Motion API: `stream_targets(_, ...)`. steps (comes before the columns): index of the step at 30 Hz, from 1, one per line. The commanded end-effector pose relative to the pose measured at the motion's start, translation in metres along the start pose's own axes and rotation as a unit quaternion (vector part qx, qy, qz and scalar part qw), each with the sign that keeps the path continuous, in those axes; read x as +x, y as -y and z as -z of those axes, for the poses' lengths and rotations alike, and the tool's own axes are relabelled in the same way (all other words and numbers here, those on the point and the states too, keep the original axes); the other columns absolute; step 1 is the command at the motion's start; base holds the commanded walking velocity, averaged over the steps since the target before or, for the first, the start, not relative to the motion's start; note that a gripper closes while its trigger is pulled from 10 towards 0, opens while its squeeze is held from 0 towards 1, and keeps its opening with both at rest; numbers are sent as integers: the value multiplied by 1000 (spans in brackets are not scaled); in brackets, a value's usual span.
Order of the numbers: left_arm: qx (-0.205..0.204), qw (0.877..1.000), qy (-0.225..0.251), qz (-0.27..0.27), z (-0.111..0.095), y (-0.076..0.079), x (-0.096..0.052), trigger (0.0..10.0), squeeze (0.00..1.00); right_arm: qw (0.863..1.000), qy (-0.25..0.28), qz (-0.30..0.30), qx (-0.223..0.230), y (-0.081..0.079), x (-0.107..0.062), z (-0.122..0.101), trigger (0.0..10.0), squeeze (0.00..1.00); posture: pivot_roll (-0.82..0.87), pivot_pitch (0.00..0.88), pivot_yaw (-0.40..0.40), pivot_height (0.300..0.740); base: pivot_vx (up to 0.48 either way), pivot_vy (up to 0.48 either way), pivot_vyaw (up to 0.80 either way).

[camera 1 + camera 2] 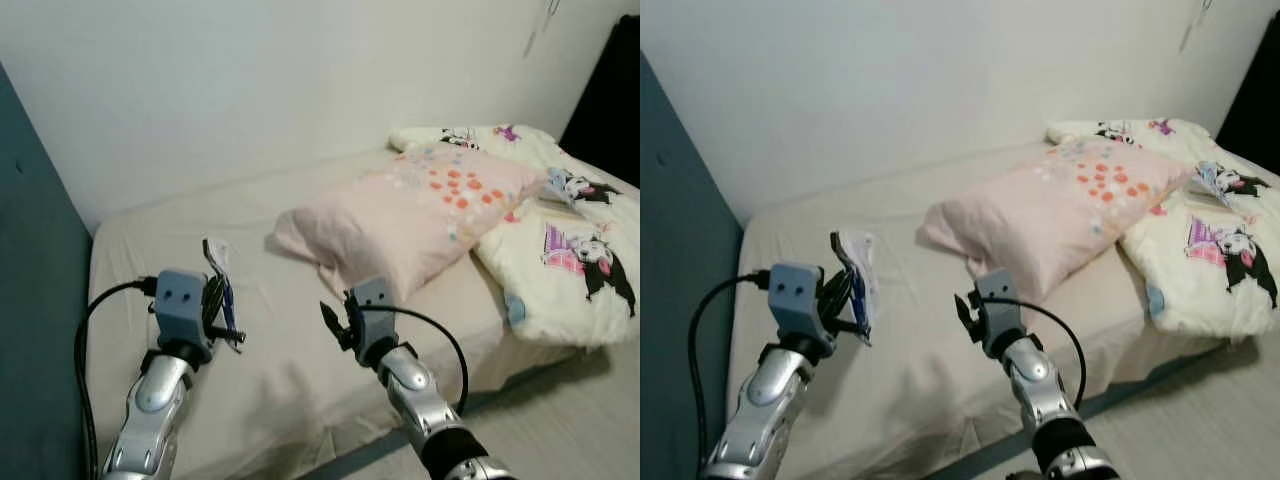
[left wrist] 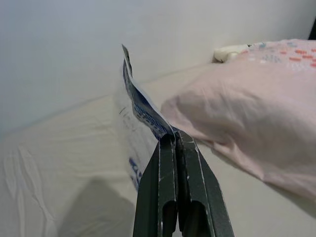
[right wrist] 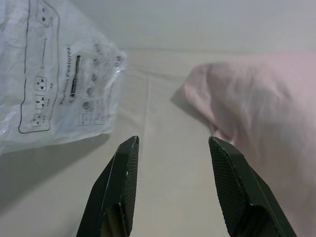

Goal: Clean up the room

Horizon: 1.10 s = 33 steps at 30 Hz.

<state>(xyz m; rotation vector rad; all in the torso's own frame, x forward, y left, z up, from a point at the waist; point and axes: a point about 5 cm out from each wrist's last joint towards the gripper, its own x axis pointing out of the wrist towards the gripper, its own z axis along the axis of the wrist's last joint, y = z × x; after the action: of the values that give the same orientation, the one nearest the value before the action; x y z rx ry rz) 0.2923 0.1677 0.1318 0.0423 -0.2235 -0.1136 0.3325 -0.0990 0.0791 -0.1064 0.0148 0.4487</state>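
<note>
A flat clear plastic bag (image 1: 858,275) with blue and black print hangs above the bed sheet (image 1: 290,370), pinched at its lower edge by my left gripper (image 2: 174,139), which is shut on it. From the right wrist the bag (image 3: 54,74) shows its printed face. My right gripper (image 3: 173,148) is open with nothing between its fingers, held over the sheet beside the bag and close to the near corner of a pink dotted pillow (image 1: 420,215).
A cartoon-print duvet (image 1: 570,250) is bunched at the bed's right end. A white wall (image 1: 250,80) runs behind the bed, a dark blue panel (image 1: 30,300) stands at the left, and pale floor (image 1: 560,420) lies at the bottom right.
</note>
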Motion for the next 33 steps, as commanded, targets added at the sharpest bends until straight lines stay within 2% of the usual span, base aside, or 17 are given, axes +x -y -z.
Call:
stream_targets(1,0,1000,-1,-5,2,-3,-1,10000,0,1000,3,-6,0,-3,1,0,10000,0,35,30,-39,676,0,0,0)
stream_targets(16,-3,1000,-6,-3,5,-5,-5,10000,0,1000,5,-16,1,-6,1,0,10000,0,40,22,-39,736,0,0,0)
stream_targets(23,-7,1000,-13,-8,7,-7,-7,10000,0,1000,7,-19,3,-7,1,0,10000,0,42,18,-37,740,0,0,0)
stream_targets(26,-12,999,-35,-10,13,-7,-8,10000,0,1000,6,-19,4,-8,1,0,10000,0,43,14,-34,740,0,0,0)
stream_targets(28,-30,998,-61,-9,20,-5,-11,10000,0,1000,4,-20,6,-8,0,1,10000,0,41,13,-33,740,0,0,0)
stream_targets(30,-30,998,-61,-9,20,-5,-11,10000,0,1000,4,-20,6,-8,0,1,10000,0,41,13,-33,740,0,0,0)
stream_targets(33,-26,996,-80,-3,31,-2,-18,10000,0,999,-24,-30,14,-13,0,10,10000,0,39,13,-32,740,0,0,0)
